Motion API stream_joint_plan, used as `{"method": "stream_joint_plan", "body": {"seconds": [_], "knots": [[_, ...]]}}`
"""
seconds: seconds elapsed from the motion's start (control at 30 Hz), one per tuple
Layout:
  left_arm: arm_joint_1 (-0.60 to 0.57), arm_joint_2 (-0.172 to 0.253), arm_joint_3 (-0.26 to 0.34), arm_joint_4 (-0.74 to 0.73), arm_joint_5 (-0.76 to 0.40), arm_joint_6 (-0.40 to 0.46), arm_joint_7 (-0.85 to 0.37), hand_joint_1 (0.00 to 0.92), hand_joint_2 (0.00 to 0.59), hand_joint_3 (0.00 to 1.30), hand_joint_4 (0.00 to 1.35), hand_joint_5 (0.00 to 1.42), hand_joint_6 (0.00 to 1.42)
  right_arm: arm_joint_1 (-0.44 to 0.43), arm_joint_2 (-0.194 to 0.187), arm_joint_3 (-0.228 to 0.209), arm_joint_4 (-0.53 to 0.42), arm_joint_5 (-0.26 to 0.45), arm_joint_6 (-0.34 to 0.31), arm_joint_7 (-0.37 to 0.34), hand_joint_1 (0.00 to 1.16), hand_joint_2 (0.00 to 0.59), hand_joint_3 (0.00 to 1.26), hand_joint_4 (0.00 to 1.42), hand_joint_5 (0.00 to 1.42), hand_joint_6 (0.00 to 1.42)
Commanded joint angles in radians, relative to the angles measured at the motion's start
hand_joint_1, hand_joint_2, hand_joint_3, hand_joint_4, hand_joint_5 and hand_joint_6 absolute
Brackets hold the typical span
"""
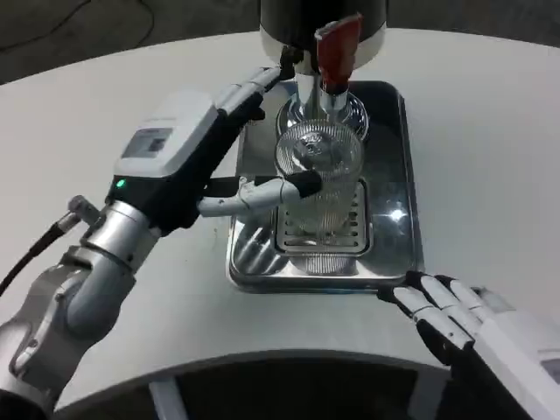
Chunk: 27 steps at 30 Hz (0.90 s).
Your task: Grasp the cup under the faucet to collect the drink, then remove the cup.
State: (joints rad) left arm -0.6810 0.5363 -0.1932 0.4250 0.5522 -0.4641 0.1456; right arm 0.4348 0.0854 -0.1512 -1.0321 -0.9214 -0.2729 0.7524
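Our left hand fingers spread near the ribbed cup under the faucet | right hand fingers spread, hovering near tray front-right corner

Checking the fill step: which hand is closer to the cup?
Left. The left hand is open near the cup under the faucet; the right hand hovers by the tray's near corner.

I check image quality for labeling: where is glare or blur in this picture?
Head view: bright glare spots on the steel drip tray and on the dispenser's chrome base; the ribbed clear cup shows reflections, so any liquid level is hard to read; the left hand by the cup is sharp, the right hand slightly soft.
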Motion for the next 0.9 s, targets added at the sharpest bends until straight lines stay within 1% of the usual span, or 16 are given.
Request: {"method": "stream_joint_plan", "body": {"seconds": [0.03,0.2,0.3,0.37,0.43,0.63,0.77,0.83,0.87,0.9], "knots": [[0.078,0.028,0.056,-0.094,-0.044,-0.014,-0.023,0.087,0.101,0.15,0.1,0.33,0.45,-0.004,0.066,0.038,-0.015,-0.027,0.007,-0.003,0.38,0.423,0.1,0.0,0.0,0.0],[0.153,0.047,0.126,-0.197,-0.086,-0.015,-0.043,0.089,0.102,0.15,0.1,0.33,0.45,-0.01,0.063,0.077,-0.015,-0.054,0.027,0.0,0.38,0.423,0.1,0.0,0.0,0.0],[0.19,0.053,0.162,-0.24,-0.108,-0.018,-0.052,0.089,0.102,0.16,0.11,0.33,0.45,-0.014,0.055,0.092,-0.015,-0.065,0.04,-0.002,0.38,0.423,0.1,0.0,0.0,0.0],[0.221,0.058,0.197,-0.274,-0.133,-0.024,-0.051,0.09,0.102,0.16,0.11,0.33,0.45,-0.021,0.049,0.101,-0.015,-0.073,0.052,0.002,0.38,0.423,0.1,0.0,0.0,0.0],[0.251,0.057,0.235,-0.31,-0.162,-0.027,-0.054,0.09,0.102,0.16,0.11,0.33,0.45,-0.027,0.044,0.108,-0.015,-0.078,0.062,0.003,0.38,0.423,0.1,0.0,0.0,0.0],[0.307,0.049,0.302,-0.386,-0.218,-0.023,-0.078,0.084,0.104,0.2,0.15,0.35,0.45,-0.037,0.038,0.136,-0.015,-0.1,0.084,0.003,0.38,0.423,0.1,0.0,0.0,0.0],[0.349,0.024,0.353,-0.406,-0.327,-0.066,-0.093,0.054,0.119,0.25,0.22,0.38,0.46,-0.036,0.04,0.155,-0.015,-0.118,0.097,-0.001,0.38,0.423,0.1,0.0,0.0,0.0],[0.347,0.018,0.363,-0.407,-0.385,-0.073,-0.12,0.032,0.123,0.27,0.26,0.4,0.46,-0.037,0.039,0.161,-0.015,-0.124,0.102,-0.002,0.38,0.423,0.1,0.0,0.0,0.0],[0.343,0.017,0.364,-0.409,-0.417,-0.069,-0.139,0.007,0.127,0.29,0.27,0.41,0.44,-0.037,0.039,0.164,-0.015,-0.127,0.104,-0.002,0.38,0.423,0.1,0.0,0.0,0.0],[0.329,0.02,0.363,-0.411,-0.472,-0.058,-0.177,0.001,0.133,0.29,0.29,0.41,0.42,-0.038,0.038,0.166,-0.015,-0.128,0.106,-0.003,0.38,0.423,0.1,0.0,0.0,0.0]]}}
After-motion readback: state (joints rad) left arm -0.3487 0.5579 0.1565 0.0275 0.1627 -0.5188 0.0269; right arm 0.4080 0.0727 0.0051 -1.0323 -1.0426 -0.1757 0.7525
